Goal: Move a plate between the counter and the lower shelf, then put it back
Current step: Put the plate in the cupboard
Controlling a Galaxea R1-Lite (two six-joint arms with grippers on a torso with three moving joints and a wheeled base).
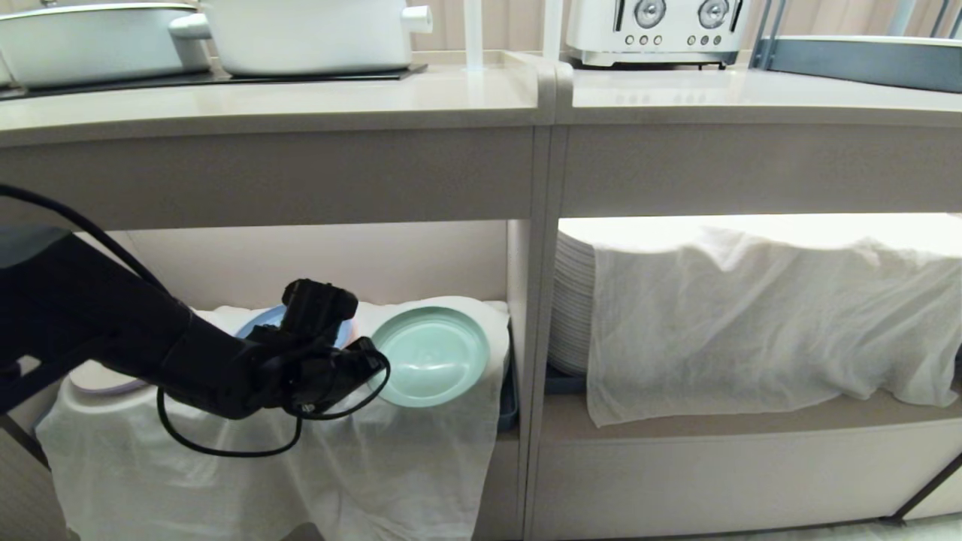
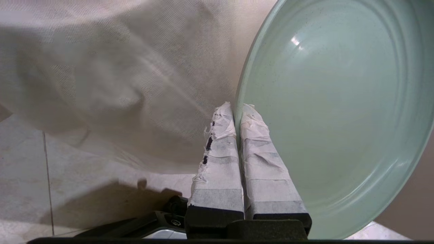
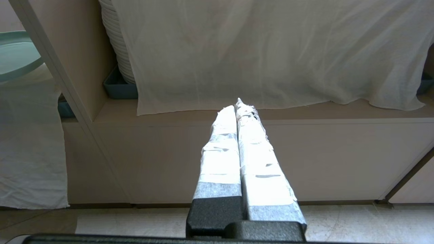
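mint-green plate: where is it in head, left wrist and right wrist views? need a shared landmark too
Head view: the mint-green plate is at lower centre, in the left compartment, tilted toward the camera, at the left gripper.
Left wrist view: it fills the picture's right side, its rim clamped between the fingers.
Right wrist view: a sliver at the picture's upper left edge.
Shared landmark: the white cloth draped below the plate.

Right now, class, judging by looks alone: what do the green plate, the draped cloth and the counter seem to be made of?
The plate: probably plastic or melamine, mint green, smooth and mostly matte, with one small highlight and fine speckles.
The cloth: thin woven fabric, white and semi-sheer; the weave shows and it hangs in soft folds.
The counter: pale beige, smooth with a soft sheen; faint reflections suggest laminate or composite stone, though that stays open.
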